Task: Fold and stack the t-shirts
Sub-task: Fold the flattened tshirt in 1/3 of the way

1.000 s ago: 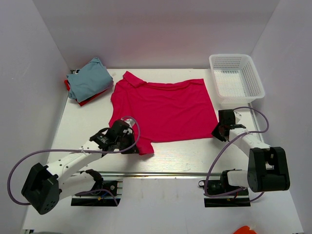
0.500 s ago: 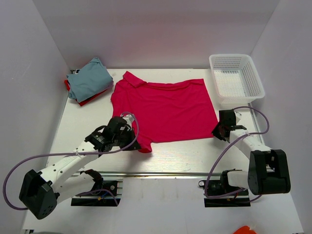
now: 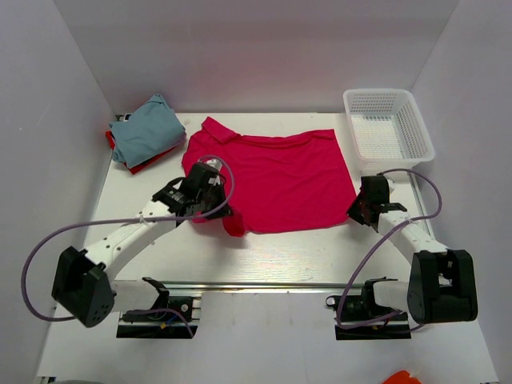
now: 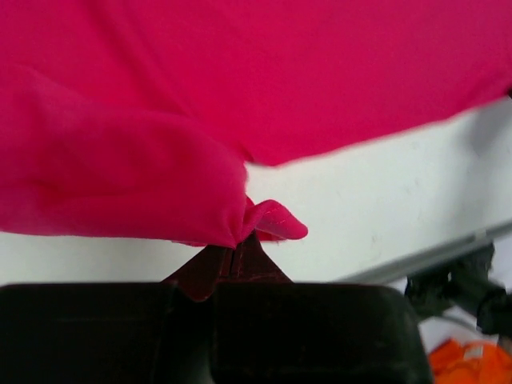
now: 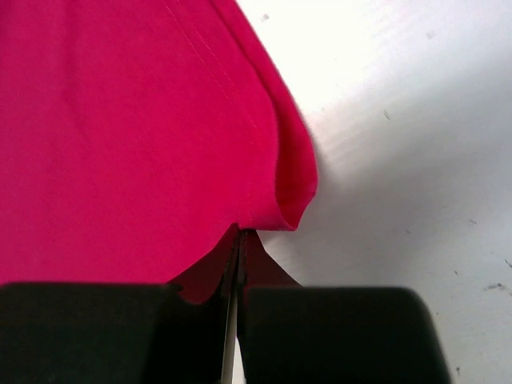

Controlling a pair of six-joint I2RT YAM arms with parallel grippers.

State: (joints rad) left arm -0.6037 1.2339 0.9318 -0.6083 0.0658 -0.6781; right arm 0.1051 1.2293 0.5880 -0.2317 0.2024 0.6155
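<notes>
The magenta-pink t-shirt (image 3: 276, 180) lies spread on the white table (image 3: 304, 256), collar at the far left. My left gripper (image 3: 218, 214) is shut on its near left sleeve, pinching a bunched fold (image 4: 268, 224) lifted off the table. My right gripper (image 3: 357, 214) is shut on the shirt's near right corner (image 5: 280, 212), which curls up at the jaws. The light blue-grey t-shirt (image 3: 146, 132) lies folded on the red t-shirt (image 3: 152, 162) at the far left corner.
A white mesh basket (image 3: 387, 126) stands at the far right corner. The table's metal front rail (image 3: 264, 283) runs along the near edge. White walls close in the left, back and right sides.
My left gripper has carried the near left sleeve away from the front edge and toward the shirt's body, folding it inward. My right gripper has shifted slightly farther back with its corner.
</notes>
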